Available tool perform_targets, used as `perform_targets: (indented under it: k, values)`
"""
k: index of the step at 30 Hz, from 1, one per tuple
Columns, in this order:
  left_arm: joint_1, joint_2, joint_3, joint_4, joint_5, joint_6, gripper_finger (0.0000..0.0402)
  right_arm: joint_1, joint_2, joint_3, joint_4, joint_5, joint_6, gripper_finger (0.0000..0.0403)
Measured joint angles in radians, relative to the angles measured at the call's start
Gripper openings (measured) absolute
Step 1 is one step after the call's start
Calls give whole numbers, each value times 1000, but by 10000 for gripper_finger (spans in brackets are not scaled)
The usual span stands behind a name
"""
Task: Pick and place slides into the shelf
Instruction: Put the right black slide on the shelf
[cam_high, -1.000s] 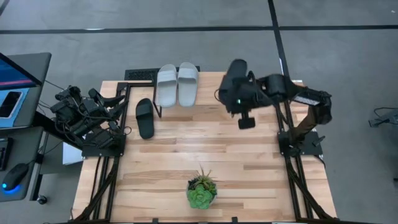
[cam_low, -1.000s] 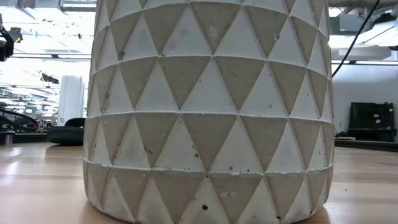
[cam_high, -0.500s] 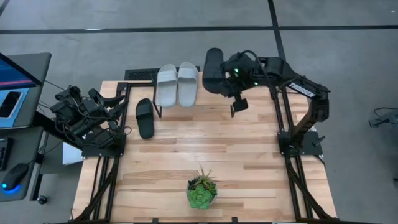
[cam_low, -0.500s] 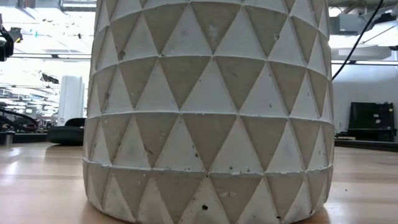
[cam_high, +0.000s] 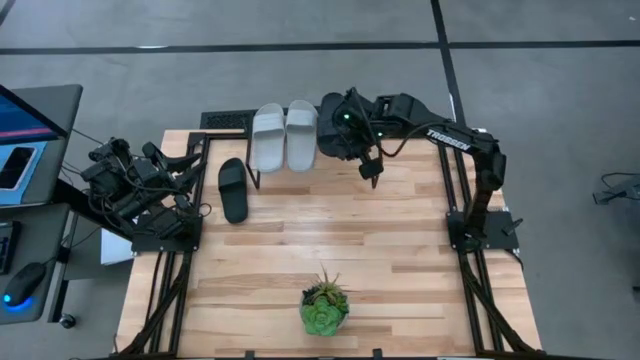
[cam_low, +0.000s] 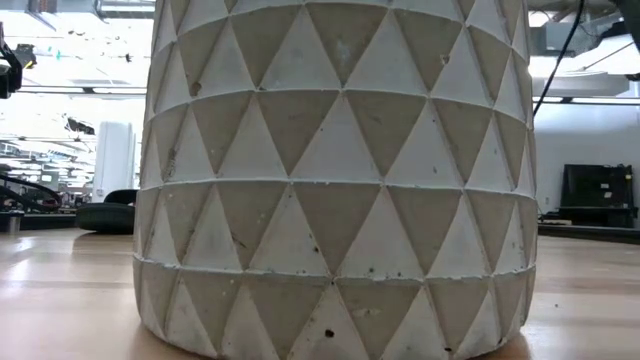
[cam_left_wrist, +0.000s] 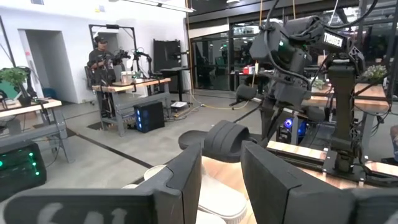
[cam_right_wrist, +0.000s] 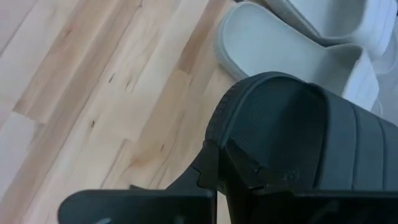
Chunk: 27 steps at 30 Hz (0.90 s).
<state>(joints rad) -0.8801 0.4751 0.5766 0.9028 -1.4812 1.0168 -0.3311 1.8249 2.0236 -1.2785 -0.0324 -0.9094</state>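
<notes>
Above shelf (cam_high: 252, 121) right end: right gripper (cam_high: 352, 128) clamped on black slide (cam_high: 331, 120), long axis parallel to grey pair (cam_high: 285, 135) just beside. Second black slide (cam_high: 232, 189) on table, nearer parked left gripper (cam_high: 196, 158), half-open, empty.

Right end effector (cam_high: 345, 125) holds a black slide (cam_high: 332, 122) just beside two grey slides (cam_high: 285, 135) on the shelf (cam_high: 254, 178).
</notes>
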Motion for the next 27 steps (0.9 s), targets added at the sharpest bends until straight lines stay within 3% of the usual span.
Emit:
perform_targets:
  k: [27]
  values:
    - [0, 0, 0, 0, 0, 13, 103, -3, 30, 0, -30, -44, 44, 0]
